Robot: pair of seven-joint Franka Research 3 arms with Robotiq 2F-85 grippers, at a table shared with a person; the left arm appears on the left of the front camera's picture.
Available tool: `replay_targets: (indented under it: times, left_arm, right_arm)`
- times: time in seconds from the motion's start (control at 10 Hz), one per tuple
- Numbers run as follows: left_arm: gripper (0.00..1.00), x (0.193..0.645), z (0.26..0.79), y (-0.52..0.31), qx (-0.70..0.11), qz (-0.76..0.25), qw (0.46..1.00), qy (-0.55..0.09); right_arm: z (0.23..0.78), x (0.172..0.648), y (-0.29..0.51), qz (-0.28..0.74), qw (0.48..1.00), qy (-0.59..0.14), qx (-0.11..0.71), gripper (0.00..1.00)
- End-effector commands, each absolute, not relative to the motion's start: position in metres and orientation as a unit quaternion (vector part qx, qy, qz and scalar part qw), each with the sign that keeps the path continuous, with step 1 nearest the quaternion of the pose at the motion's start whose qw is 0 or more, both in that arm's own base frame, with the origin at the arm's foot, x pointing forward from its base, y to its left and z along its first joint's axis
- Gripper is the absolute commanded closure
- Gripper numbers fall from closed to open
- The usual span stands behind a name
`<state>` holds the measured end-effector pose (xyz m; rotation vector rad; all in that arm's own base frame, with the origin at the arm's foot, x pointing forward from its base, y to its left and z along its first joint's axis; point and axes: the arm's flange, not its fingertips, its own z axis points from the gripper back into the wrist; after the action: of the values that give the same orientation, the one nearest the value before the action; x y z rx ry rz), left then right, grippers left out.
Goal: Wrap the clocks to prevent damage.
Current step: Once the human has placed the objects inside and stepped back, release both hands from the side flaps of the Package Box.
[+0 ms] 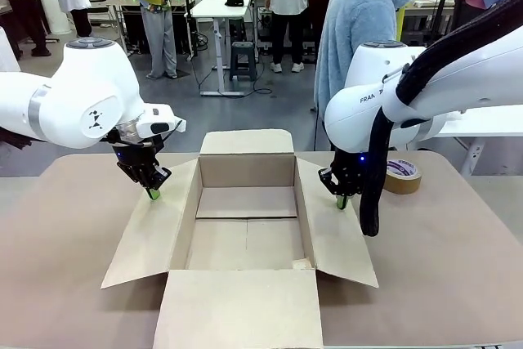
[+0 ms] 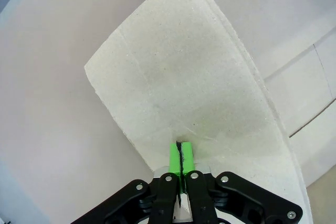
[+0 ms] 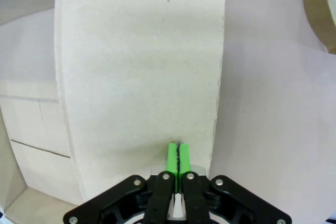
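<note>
An open cardboard box (image 1: 247, 171) stands in the middle of the table with its four flaps spread out and its floor bare. The bubble-wrapped clocks are out of view. My left gripper (image 1: 154, 194) is shut, its green tips resting on the box's left flap (image 1: 151, 239). In the left wrist view the closed left gripper (image 2: 181, 148) points down at that left flap (image 2: 178, 72). My right gripper (image 1: 341, 202) is shut too, its tips on the right flap (image 1: 339, 239). The right wrist view shows the right gripper (image 3: 178, 150) pressed together over the right flap (image 3: 142, 61).
A brown tape roll (image 1: 402, 176) lies on the table to the right of the box, and the tape roll (image 3: 321, 9) also shows at the upper right of the right wrist view. A person in a light blue top (image 1: 359, 22) stands at the far side.
</note>
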<state>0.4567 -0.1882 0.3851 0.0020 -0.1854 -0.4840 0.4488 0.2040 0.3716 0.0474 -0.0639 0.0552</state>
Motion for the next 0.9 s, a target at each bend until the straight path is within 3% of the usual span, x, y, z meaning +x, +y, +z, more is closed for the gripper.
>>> replay_targets:
  times: [0.0,0.8]
  left_arm:
    - [1.0,0.4564,0.3847,-0.1883,0.002,-0.238,0.967,-0.091]
    - [1.0,0.4564,0.3847,-0.1883,0.002,-0.238,0.967,-0.091]
  right_arm:
    - [0.3694,0.4471,0.2048,0.019,0.999,-0.03,0.018,0.99]
    - [0.3694,0.4471,0.2048,0.019,0.999,-0.03,0.018,0.99]
